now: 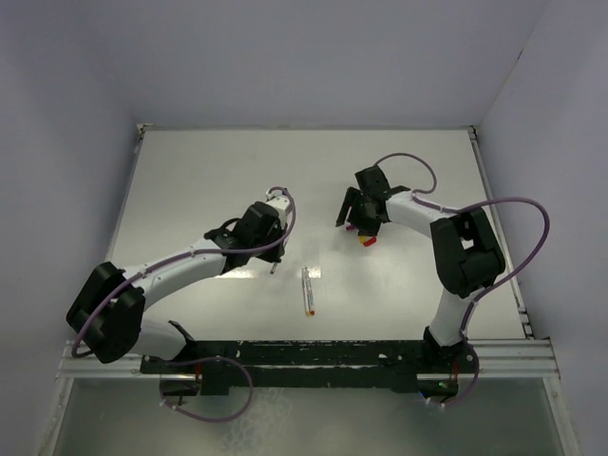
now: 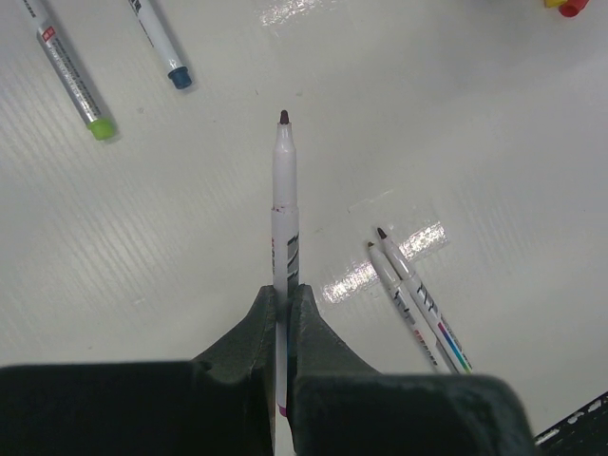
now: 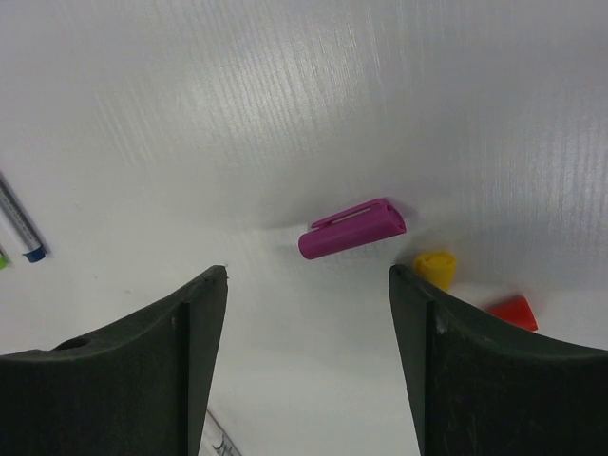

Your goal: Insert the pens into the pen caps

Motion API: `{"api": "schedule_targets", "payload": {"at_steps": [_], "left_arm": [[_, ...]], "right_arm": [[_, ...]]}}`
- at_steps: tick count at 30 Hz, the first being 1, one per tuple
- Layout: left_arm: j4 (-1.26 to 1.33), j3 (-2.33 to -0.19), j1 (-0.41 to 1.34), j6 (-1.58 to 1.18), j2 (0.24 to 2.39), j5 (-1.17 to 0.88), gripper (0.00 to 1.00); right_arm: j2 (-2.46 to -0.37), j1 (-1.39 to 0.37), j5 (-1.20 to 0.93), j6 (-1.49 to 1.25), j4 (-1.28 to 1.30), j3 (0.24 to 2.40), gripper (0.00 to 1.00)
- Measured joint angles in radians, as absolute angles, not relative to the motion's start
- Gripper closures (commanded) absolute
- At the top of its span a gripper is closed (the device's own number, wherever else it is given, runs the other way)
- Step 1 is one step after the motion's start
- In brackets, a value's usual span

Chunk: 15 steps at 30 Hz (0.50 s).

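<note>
My left gripper (image 2: 287, 290) is shut on a white pen (image 2: 283, 190) that sticks out forward, its dark bare tip above the table. In the top view that gripper (image 1: 273, 266) hangs left of centre. Two uncapped pens (image 2: 413, 299) lie side by side to its right, also seen as pens (image 1: 309, 290) in the top view. My right gripper (image 3: 309, 275) stands open above a magenta cap (image 3: 351, 229) lying on its side just beyond the fingertips. A yellow cap (image 3: 435, 269) and a red cap (image 3: 511, 311) sit by the right finger. From above, the right gripper (image 1: 356, 223) hovers over the magenta cap.
A pen with a green end (image 2: 71, 71) and a pen with a blue end (image 2: 160, 43) lie at the far left of the left wrist view. The white table (image 1: 304, 171) is walled at the back and sides. The arm bases' black rail (image 1: 313, 356) runs along the near edge.
</note>
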<state>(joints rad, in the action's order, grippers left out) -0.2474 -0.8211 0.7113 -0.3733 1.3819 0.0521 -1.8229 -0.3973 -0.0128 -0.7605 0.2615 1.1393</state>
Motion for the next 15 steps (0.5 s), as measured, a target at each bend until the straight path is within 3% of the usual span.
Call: {"api": "schedule_targets", "payload": {"at_steps": [15], "left_arm": [[-0.248,-0.821,0.695,-0.372,1.399,0.035,1.00]], "right_arm": [[-1.914,-0.397,-0.007,-0.752,0.294,1.259,0.37]]}}
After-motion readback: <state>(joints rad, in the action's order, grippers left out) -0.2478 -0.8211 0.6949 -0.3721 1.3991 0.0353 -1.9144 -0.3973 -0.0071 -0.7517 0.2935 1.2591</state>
